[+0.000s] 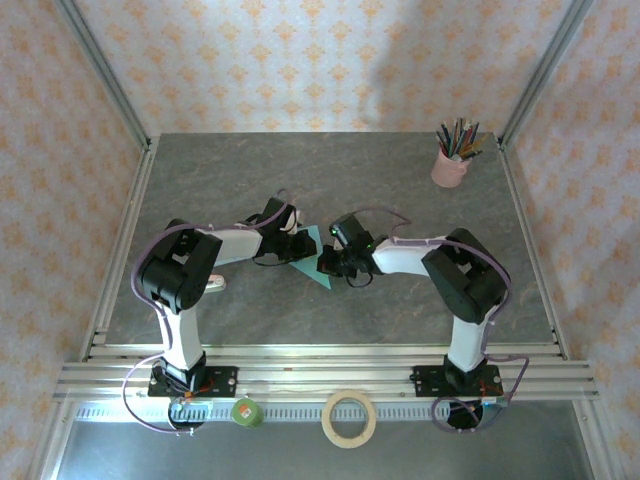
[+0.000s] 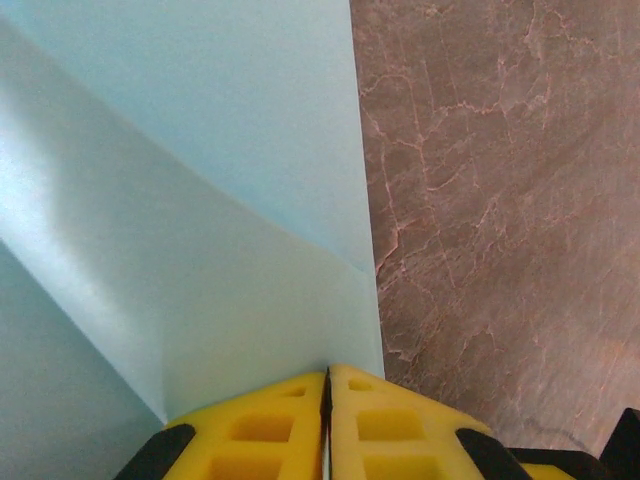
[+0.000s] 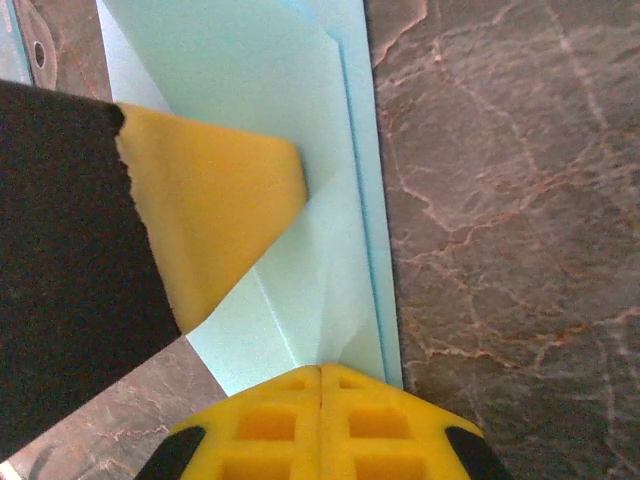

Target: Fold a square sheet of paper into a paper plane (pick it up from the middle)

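Two jobs here, one per side. Left gripper (image 2: 327, 374): jaws all but together, seemingly nipping a raised flap of the paper (image 2: 220, 230), likely to steer the fold over. Right gripper (image 3: 320, 372): fully closed, holding nothing, tips down on the paper's layered edge, probably pinning it while the crease sets. Paper lies mid-table (image 3: 510, 220) between them, folded to a point. More folds to go.

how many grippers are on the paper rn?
2: left gripper on the left side of the paper, right gripper on its right side. The right is shut, the left nearly so, tips at the paper.
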Tool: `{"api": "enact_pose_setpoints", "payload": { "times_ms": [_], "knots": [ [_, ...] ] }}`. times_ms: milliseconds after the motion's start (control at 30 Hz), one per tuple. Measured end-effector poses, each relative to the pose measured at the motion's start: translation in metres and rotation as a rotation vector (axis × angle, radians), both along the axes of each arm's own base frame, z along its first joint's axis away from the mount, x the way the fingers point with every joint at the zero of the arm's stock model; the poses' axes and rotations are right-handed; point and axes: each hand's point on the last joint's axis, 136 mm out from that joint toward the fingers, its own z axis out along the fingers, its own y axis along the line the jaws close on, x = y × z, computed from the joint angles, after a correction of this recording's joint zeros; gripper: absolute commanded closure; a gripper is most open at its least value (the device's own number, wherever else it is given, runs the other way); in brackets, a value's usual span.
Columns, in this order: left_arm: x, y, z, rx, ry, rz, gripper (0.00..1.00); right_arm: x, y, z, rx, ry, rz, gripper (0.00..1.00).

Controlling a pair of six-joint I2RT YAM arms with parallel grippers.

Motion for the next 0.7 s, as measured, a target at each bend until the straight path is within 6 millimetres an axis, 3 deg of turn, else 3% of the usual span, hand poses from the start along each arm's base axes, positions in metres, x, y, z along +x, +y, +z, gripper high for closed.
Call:
{"api": "enact_pose_setpoints", "payload": {
  "times_ms": [433,700],
  "knots": [
    [-0.01,0.005,0.022,-0.013,-0.057,-0.011,0.91,0.001,-0.003,-0.003,-0.029,-0.01,-0.001,1.0],
    [-0.018,-0.005,0.017,0.0,-0.063,-0.062,0.92,0.001,-0.003,-0.002,-0.03,-0.013,0.003,1.0]
  ]
}}
